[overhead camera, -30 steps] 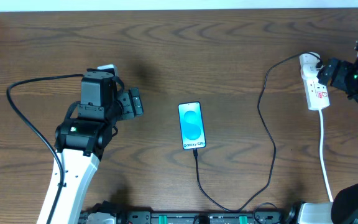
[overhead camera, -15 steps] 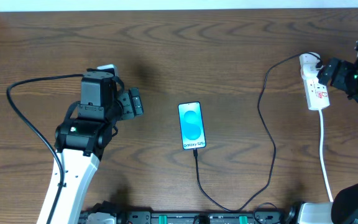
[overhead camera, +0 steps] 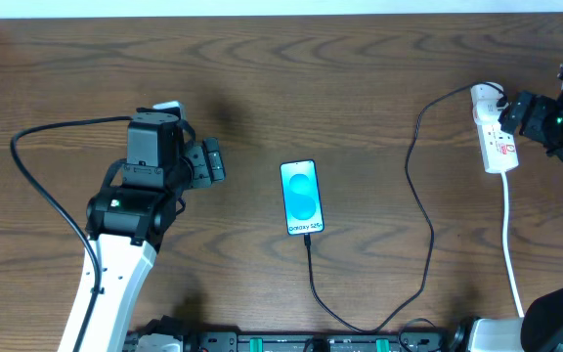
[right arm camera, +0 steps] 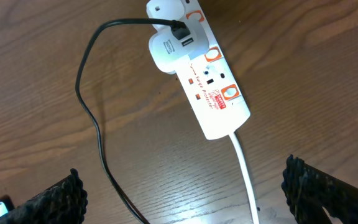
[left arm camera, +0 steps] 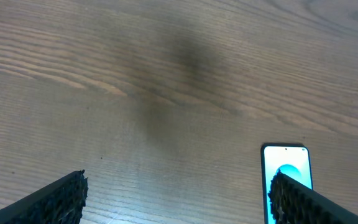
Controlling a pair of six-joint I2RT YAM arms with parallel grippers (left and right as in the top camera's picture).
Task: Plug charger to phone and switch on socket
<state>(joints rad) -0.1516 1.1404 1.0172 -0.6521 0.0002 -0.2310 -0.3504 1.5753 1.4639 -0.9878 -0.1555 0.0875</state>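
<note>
Left gripper: fingers spread wide, holding nothing, over the table | Right gripper: fingers spread wide, empty, above the power strip | Phone: flat mid-table, screen lit | Cable: runs from phone's near edge to white adapter on the strip, far right

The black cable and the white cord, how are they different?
The black charger cable is thin. The white cord is thicker. The black charger cable bends in a big loop and reaches the bottom end of the phone, while the white cord runs almost straight down the overhead view. Both start at the white power strip.
</note>
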